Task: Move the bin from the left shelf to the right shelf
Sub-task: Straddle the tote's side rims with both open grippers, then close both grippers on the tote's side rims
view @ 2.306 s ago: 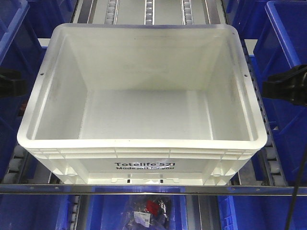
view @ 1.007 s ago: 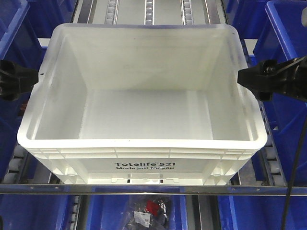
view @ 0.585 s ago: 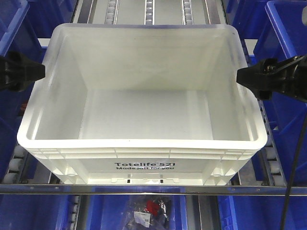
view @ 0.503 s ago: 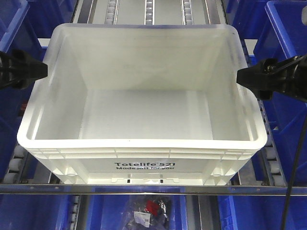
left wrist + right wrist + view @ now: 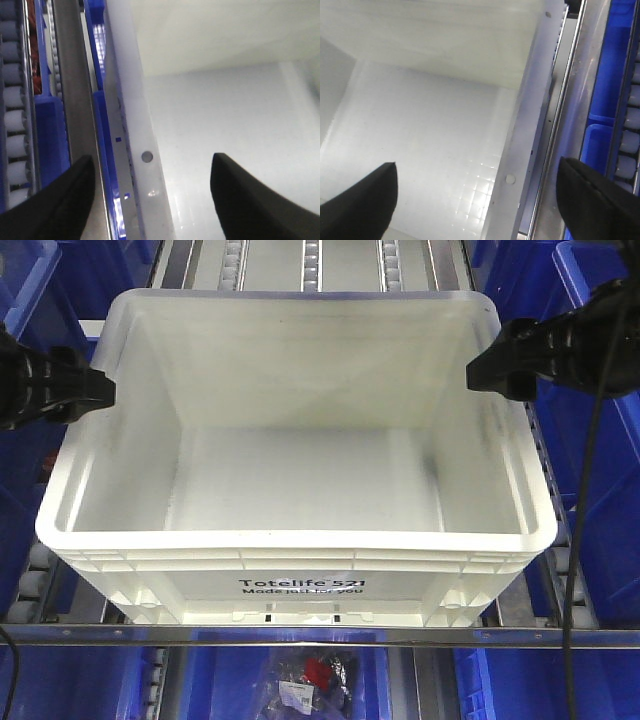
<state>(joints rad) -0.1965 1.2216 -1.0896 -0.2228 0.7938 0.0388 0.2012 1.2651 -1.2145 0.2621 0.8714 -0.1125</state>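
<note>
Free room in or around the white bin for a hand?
Free: the bin floor, bare between all four walls; the roller lane behind its far wall. Crowded: the side rims, straddled by the open left claw and right claw, blue bins close alongside.

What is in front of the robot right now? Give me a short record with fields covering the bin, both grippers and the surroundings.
object: white bin, empty, printed side facing the front camera
support: roller shelf
left gripper: open, straddling the bin's left rim, one finger inside and one outside
right gripper: open, straddling the right rim the same way
grip: neither has clamped the rim
surroundings: blue bins on both sides and below
</note>
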